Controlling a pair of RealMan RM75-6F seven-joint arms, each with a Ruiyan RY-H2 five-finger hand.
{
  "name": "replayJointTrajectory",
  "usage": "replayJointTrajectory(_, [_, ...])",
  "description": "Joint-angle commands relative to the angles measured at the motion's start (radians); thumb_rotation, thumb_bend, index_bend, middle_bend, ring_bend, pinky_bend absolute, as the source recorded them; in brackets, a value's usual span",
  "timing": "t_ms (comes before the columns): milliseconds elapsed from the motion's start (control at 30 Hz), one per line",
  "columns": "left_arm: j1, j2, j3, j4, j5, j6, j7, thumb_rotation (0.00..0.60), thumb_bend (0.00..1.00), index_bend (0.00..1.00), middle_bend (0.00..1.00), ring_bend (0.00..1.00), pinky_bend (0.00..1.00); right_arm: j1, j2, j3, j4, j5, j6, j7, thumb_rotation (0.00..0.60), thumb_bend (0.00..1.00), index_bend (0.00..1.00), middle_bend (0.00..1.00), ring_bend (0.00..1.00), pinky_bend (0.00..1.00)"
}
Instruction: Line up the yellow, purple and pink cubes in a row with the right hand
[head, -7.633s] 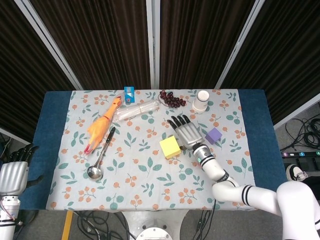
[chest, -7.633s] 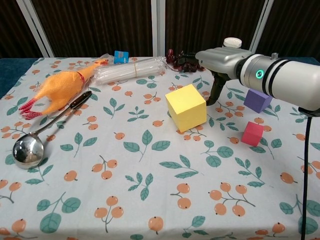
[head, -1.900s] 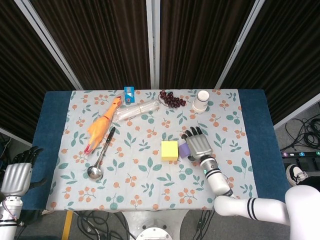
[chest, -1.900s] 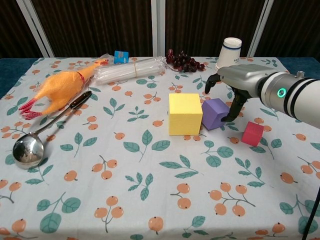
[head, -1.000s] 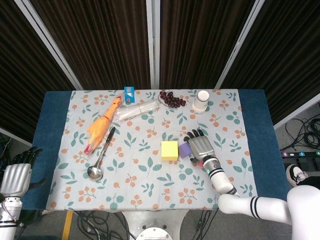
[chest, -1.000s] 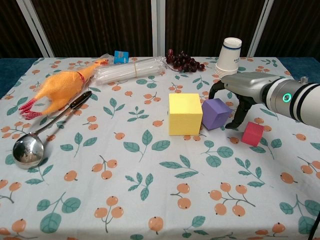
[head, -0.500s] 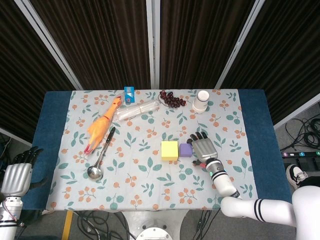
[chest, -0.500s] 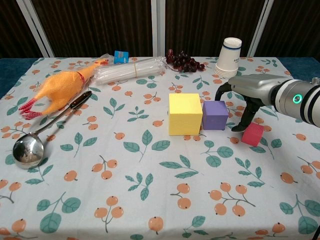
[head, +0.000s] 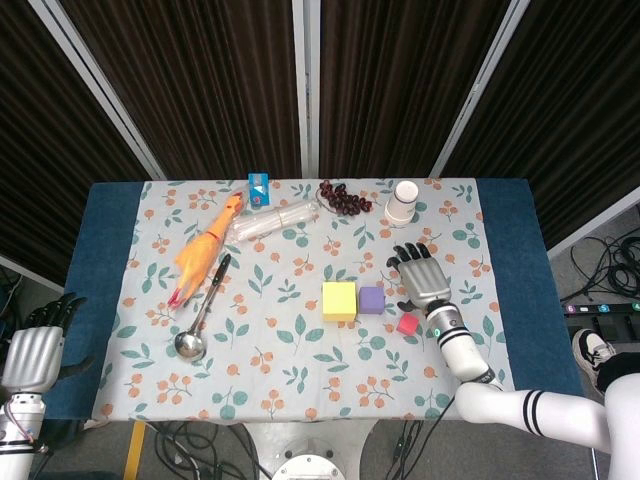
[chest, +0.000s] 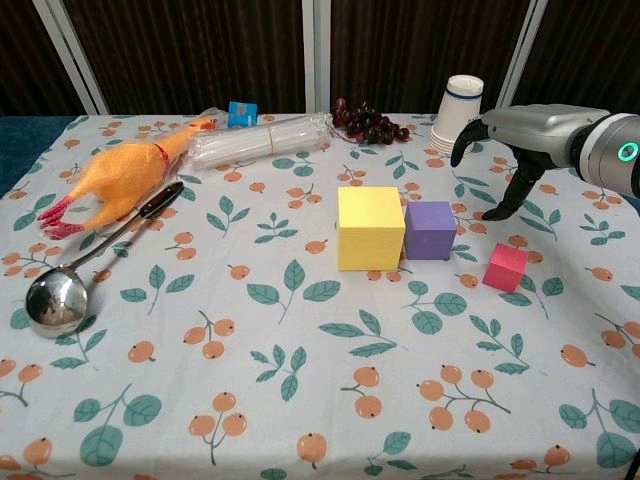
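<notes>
The large yellow cube (head: 339, 301) (chest: 370, 227) sits mid-table. The purple cube (head: 372, 300) (chest: 431, 230) stands right beside it, touching or nearly touching its right side. The small pink cube (head: 407, 324) (chest: 505, 267) lies a little further right and nearer the front edge, apart from the purple one. My right hand (head: 423, 277) (chest: 520, 140) hovers open above and behind the pink cube, fingers spread, holding nothing. My left hand (head: 33, 350) hangs open off the table's left edge, seen only in the head view.
A stack of paper cups (head: 403, 203) (chest: 458, 112) and dark grapes (head: 343, 198) (chest: 372, 124) stand at the back. A rubber chicken (chest: 120, 178), a metal spoon (chest: 75, 280), a bag of straws (chest: 262, 138) and a small blue box (chest: 241, 112) occupy the left half.
My right hand has let go of the purple cube, which now stands square beside the yellow cube, and has moved to the right, away from it.
</notes>
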Motion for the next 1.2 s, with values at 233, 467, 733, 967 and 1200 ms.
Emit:
replayJointTrajectory(233, [0.005,0.008,-0.001,-0.015,-0.016,-0.001,0.015,0.6,0.09,0.22,0.23,0.18,0.21,0.08,0.073,-0.009,0.005,0.101,-0.284,0.068,0.6,0.21,0.2,0.0,0.0,0.0])
replayJointTrajectory(467, [0.004,0.006,0.001,-0.016,-0.014,-0.002,0.018,0.6,0.09,0.22,0.23,0.18,0.21,0.1,0.066,-0.029,0.013,0.09,-0.299,0.115,0.6,0.21,0.2,0.0,0.0,0.0])
replayJointTrajectory(733, [0.004,0.006,-0.001,-0.012,-0.013,-0.003,0.014,0.6,0.09,0.22,0.23,0.18,0.21,0.116,0.048,-0.053,0.02,0.092,-0.292,0.152,0.6,0.21,0.2,0.0,0.0,0.0])
replayJointTrajectory(967, [0.004,0.005,-0.001,-0.009,-0.013,-0.003,0.01,0.6,0.09,0.22,0.23,0.18,0.21,0.127,0.039,-0.075,0.016,0.087,-0.278,0.164,0.6,0.21,0.21,0.01,0.0,0.0])
replayJointTrajectory(1200, [0.003,0.005,-0.002,-0.008,-0.016,-0.007,0.007,0.6,0.09,0.22,0.23,0.18,0.21,0.133,0.035,-0.089,0.004,0.081,-0.264,0.177,0.6,0.21,0.21,0.01,0.0,0.0])
